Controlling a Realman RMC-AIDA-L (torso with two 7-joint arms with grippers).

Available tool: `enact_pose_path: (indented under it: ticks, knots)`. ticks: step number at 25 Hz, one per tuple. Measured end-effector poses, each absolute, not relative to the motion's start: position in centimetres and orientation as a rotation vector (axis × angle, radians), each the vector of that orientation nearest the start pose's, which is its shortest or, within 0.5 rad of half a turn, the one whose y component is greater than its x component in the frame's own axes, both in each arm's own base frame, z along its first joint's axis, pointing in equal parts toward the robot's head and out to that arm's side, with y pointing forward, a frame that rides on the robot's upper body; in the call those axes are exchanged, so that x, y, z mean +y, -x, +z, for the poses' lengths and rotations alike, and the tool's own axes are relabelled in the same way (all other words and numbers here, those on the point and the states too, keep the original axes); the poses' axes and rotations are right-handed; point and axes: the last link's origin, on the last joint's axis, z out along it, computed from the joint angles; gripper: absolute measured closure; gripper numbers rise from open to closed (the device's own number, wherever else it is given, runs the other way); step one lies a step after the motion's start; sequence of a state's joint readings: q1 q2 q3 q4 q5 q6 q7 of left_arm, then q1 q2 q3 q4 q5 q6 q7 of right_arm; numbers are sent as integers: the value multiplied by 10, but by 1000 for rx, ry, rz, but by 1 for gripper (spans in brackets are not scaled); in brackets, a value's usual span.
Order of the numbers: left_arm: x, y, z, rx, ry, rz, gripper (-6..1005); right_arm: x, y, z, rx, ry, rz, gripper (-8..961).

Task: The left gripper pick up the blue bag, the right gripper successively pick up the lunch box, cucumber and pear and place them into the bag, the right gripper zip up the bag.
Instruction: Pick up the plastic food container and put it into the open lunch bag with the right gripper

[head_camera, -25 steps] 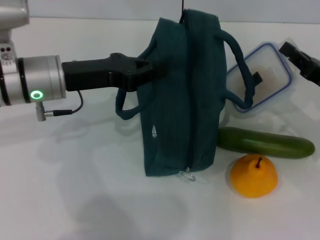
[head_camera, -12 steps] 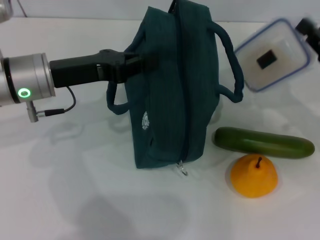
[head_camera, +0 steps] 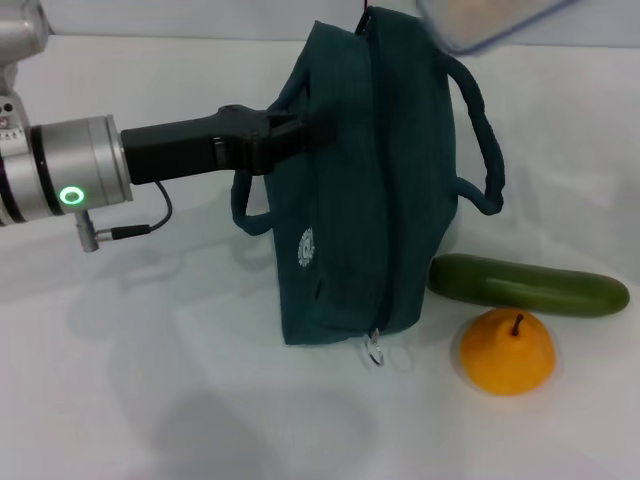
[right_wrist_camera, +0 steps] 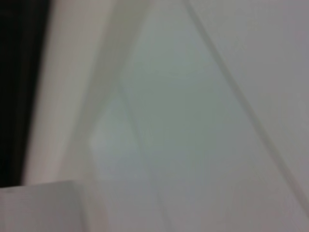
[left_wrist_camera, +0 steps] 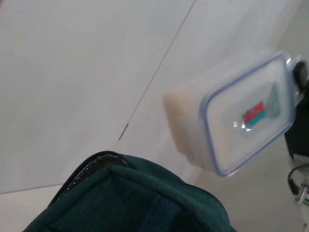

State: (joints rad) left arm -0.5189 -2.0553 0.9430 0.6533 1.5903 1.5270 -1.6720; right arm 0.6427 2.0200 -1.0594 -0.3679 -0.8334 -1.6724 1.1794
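Lunch box lifted above the bag mouth

The lunch box (head_camera: 485, 22), raised from beside the blue bag (head_camera: 365, 190) within a second, is carried by the right gripper, jaws unseen; the left gripper (head_camera: 285, 135) is clamped on the bag's side; cucumber (head_camera: 530, 285) and pear (head_camera: 507, 352) wait on the table (head_camera: 150, 380)

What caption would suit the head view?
Left claw holds the blue bag upright; lunch box above it; cucumber and pear wait.

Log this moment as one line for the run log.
left gripper: holding blue bag upright | lunch box: lifted above bag | cucumber, pear: on table
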Motion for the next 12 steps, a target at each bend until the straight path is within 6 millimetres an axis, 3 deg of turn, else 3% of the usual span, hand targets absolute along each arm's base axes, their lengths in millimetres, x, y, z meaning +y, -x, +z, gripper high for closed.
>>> enact_pose_path:
  ticks: [5, 12]
  knots:
    - [343, 218, 3, -925, 2636, -1081, 961, 374, -145, 33, 352, 2279, 1738, 863]
    - [344, 217, 3, -920, 2633, -1088, 961, 374, -148, 14, 421, 2353, 1640, 864]
